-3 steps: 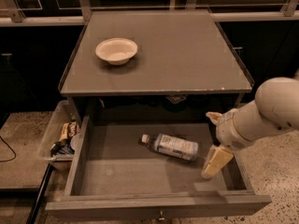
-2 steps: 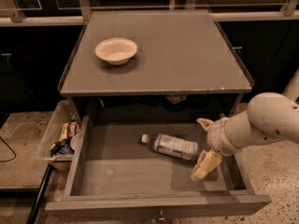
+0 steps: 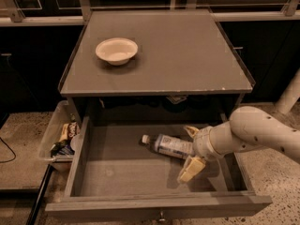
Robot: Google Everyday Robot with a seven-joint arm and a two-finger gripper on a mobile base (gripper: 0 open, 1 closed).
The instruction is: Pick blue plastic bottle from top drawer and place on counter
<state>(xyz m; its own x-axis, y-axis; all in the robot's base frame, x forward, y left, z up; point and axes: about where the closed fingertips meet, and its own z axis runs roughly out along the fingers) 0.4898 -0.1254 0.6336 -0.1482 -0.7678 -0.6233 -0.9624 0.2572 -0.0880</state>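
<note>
reach-in step, right now: the gripper [image 3: 187, 152] is down inside the top drawer [image 3: 117, 172], at the right-hand end of the blue plastic bottle [image 3: 166, 145]. the pincer is spread wide. one yellowish finger [image 3: 191, 168] sits on the near side of the bottle's base and the other on the far side, so it straddles the bottle and nothing is gripped yet. whether either finger touches the plastic, i can't tell.

the bottle lies on its side on the drawer bottom, white cap pointing left, right of the middle. the pick isn't made, so i'd say the task is at an early stage.

next, by my guess: close squarely on the body, lift clear of the drawer's front wall, then carry it up onto the counter [image 3: 187, 55], away from the bowl [image 3: 116, 50].

the count: one bottle, one open drawer, one bowl on the counter, one white arm [image 3: 262, 135], and one clear bin [image 3: 50, 135] at the left holding a few snack packets, too jumbled to number.
</note>
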